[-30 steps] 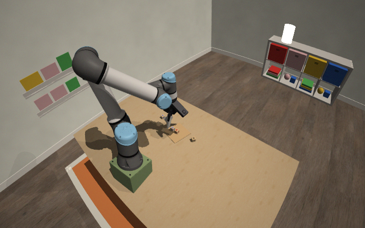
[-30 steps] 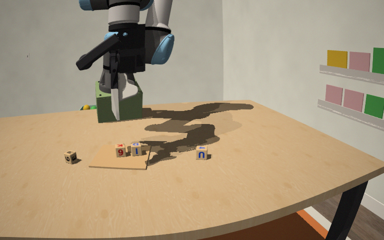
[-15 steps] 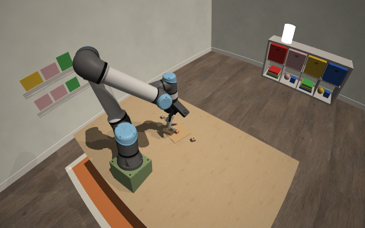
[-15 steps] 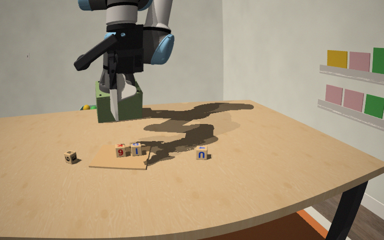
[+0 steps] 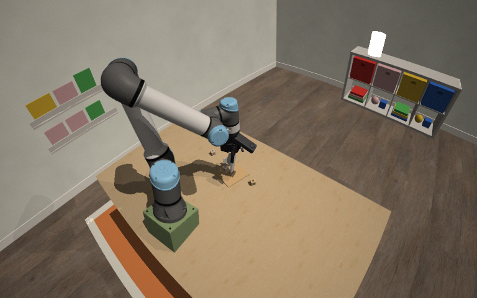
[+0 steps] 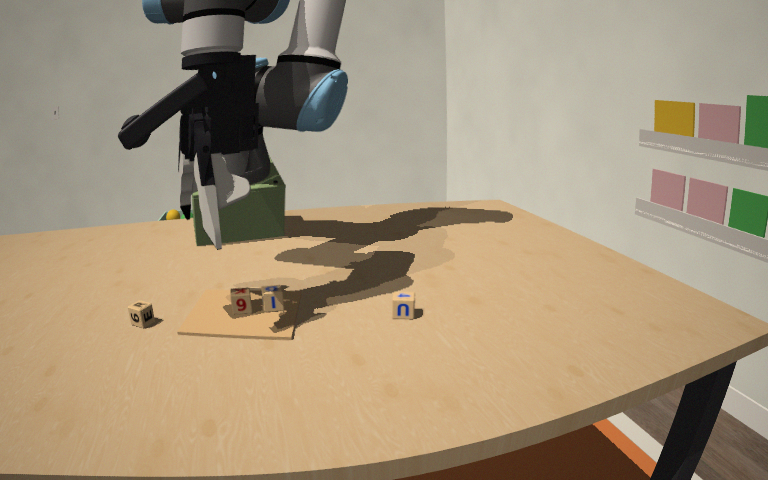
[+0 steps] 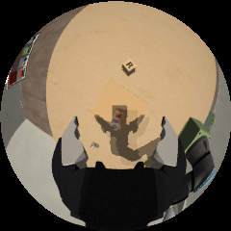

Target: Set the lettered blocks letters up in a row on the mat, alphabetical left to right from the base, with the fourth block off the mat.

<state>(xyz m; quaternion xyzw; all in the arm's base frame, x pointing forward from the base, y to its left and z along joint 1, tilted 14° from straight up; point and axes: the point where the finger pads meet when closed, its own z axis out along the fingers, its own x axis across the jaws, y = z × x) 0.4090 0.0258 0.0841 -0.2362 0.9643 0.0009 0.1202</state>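
The thin tan mat [image 6: 237, 319] lies on the table and also shows in the wrist view [image 7: 120, 112]. Two blocks stand side by side on it: one with red marks [image 6: 240, 301] [image 7: 118, 115] and one with blue marks [image 6: 272, 298] [image 7: 115, 126]. A block with a black R on top [image 7: 129, 65] [image 6: 141, 313] [image 5: 251, 182] sits off the mat. A block with a blue U on its side [image 6: 403, 305] sits off the mat on the other side [image 5: 212, 152] [image 7: 95, 144]. My gripper [image 6: 201, 229] [image 7: 119, 116] hangs open and empty well above the two blocks on the mat.
My green base [image 6: 240, 212] stands at the table's far side in the exterior view. A shelf unit with coloured bins [image 5: 400, 89] stands far off by the wall. The arm's shadow falls across the mat.
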